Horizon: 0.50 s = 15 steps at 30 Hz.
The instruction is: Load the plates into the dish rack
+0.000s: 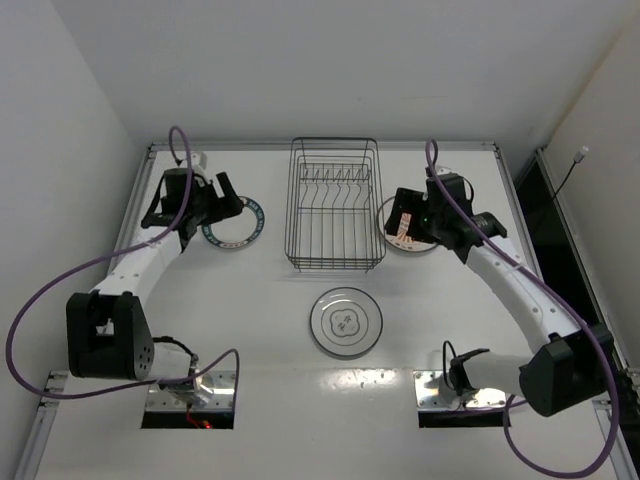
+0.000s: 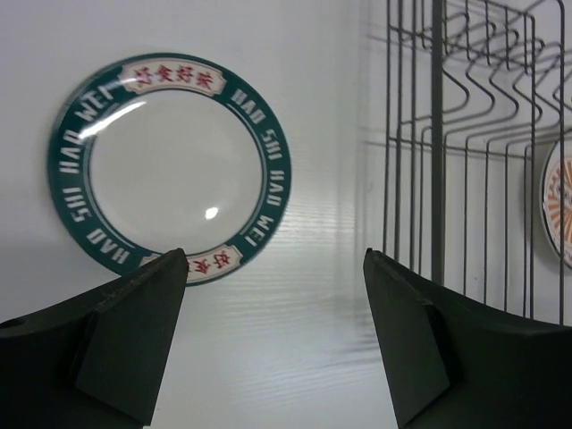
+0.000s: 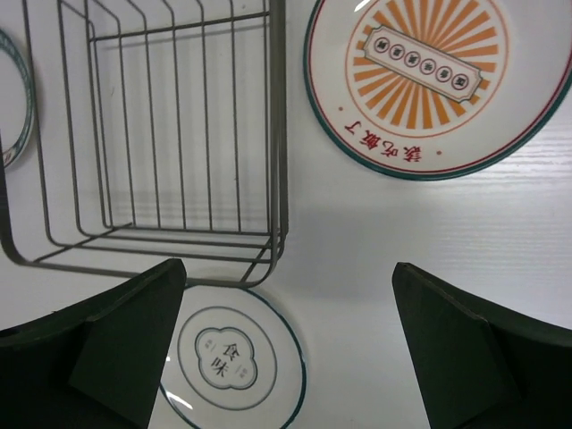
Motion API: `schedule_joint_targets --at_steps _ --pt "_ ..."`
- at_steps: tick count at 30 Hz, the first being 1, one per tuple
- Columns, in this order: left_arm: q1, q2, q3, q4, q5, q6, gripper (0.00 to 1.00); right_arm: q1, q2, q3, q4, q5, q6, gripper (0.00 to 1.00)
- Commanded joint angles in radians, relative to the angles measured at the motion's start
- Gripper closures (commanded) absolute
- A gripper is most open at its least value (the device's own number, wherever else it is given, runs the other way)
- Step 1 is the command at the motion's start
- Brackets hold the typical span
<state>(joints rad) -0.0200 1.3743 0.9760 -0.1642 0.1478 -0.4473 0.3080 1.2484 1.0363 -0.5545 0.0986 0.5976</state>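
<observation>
The dish rack (image 1: pixel 291 205) stands empty at the table's far middle. The teal-rimmed plate (image 1: pixel 232 235) lies flat left of it. The red-orange marked plate (image 1: pixel 410 243) lies flat right of it, partly under my right gripper. The grey-white plate with rings (image 1: pixel 346 322) lies in front of the rack. My left gripper (image 1: pixel 228 197) hovers open and empty over the teal plate. My right gripper (image 1: pixel 397 222) is open and empty above the orange plate (image 3: pixel 429 80). The rack's wires show in both wrist views (image 2: pixel 437 134) (image 3: pixel 277 116).
The white table has a raised metal border (image 1: pixel 320 146) and white walls behind and at both sides. Purple cables (image 1: pixel 60 290) loop off both arms. The orange plate shows through the rack's wires at the right edge of the left wrist view (image 2: pixel 559 210).
</observation>
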Motion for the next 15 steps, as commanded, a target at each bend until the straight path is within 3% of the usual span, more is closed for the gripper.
schedule_joint_targets --at_steps 1,3,5,11,15 --pt "-0.061 0.006 0.007 -0.009 -0.014 0.053 0.23 -0.024 -0.032 -0.007 0.015 -0.135 -0.071 0.02" --pt "-0.072 0.028 0.018 -0.009 -0.002 0.062 0.23 -0.090 -0.023 0.002 0.005 -0.105 -0.071 0.02" --pt "-0.072 0.055 0.018 -0.009 0.045 0.062 0.23 -0.232 -0.023 -0.010 0.005 -0.134 -0.071 0.02" --pt "-0.072 0.127 0.038 -0.009 0.171 0.053 0.23 -0.632 0.051 -0.133 0.114 -0.431 -0.039 0.04" --pt "-0.072 0.137 0.038 0.009 0.200 0.044 0.23 -0.728 0.175 -0.219 0.183 -0.525 -0.030 0.05"
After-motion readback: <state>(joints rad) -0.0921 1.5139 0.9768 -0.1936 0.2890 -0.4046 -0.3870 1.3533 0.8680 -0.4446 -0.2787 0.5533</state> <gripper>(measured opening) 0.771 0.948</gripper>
